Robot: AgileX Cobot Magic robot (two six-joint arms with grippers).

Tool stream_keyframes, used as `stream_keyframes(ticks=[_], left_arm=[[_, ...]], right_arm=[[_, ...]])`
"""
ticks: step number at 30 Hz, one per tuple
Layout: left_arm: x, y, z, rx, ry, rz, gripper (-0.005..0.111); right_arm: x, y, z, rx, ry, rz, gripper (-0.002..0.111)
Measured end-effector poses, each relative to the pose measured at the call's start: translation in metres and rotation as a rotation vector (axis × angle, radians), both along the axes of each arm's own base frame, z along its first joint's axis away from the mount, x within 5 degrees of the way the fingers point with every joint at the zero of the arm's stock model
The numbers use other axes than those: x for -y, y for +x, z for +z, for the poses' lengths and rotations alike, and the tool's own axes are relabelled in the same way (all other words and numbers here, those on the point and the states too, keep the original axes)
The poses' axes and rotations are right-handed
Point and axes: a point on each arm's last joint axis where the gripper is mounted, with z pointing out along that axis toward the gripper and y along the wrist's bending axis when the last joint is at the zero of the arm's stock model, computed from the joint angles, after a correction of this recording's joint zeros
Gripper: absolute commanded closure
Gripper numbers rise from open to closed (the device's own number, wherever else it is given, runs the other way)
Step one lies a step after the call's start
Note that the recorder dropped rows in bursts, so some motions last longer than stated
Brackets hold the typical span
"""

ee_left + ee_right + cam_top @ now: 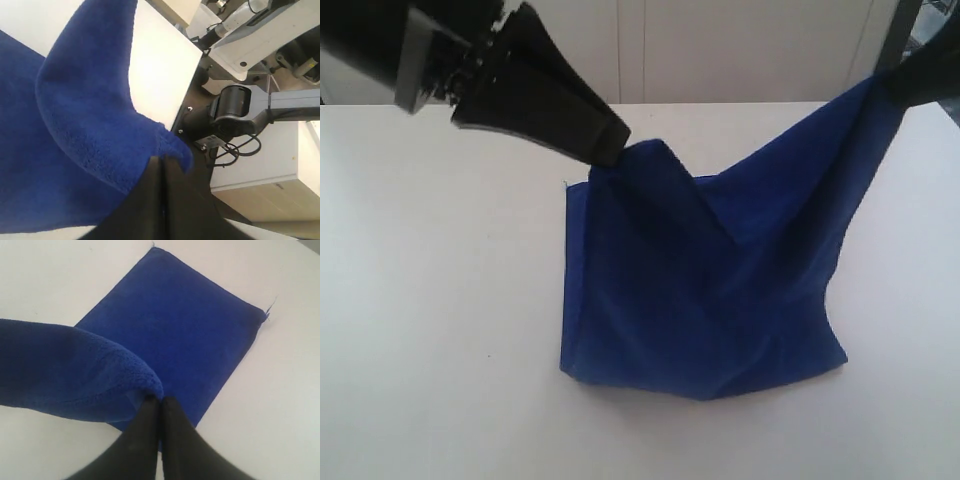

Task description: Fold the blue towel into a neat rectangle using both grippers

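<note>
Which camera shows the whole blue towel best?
The exterior view: the blue towel shows nearly whole, two corners lifted. The left wrist view shows only one pinched corner; the right wrist view, the other corner and some flat cloth.

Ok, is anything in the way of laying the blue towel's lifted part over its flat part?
Nothing visible. The left claw and right claw each pinch a raised corner of the blue towel; nothing lies on its flat part.

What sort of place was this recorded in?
Probably a robotics lab or test bench: a white table, plain white cabinet panels behind it, and a grey-and-black arm mount with loose cables beside the table.
</note>
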Motion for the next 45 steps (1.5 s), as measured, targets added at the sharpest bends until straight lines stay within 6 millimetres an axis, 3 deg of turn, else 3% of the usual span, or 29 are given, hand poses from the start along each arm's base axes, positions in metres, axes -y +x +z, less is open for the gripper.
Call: stream_keyframes(ticks=[8,16,21,33,45], left_arm=[[-0.007,-0.020,-0.028,-0.104,-0.033,-0.019,0.107],[-0.006,-0.012,-0.047,-0.107,-0.039,0.082,0.107],[-0.007,-0.001,-0.055,-0.031,-0.016,0.177,0.107],[-0.003,0.040,-0.077,0.124,0.057,0.369,0.107],[-0.008,0.102,-0.122,0.129,0.116,0.621,0.107]], right_arm=[[0.004,-0.045,-0.001,0.051,0.003,0.000,0.108],[0.005,-0.045,-0.022,-0.015,-0.009,-0.001,0.108],[0.004,-0.025,-0.039,-0.039,-0.008,-0.033,0.108],[0.003,0.045,-0.081,-0.068,-0.009,-0.131,0.108],[0.004,0.096,-0.118,-0.048,0.005,-0.257,0.108]])
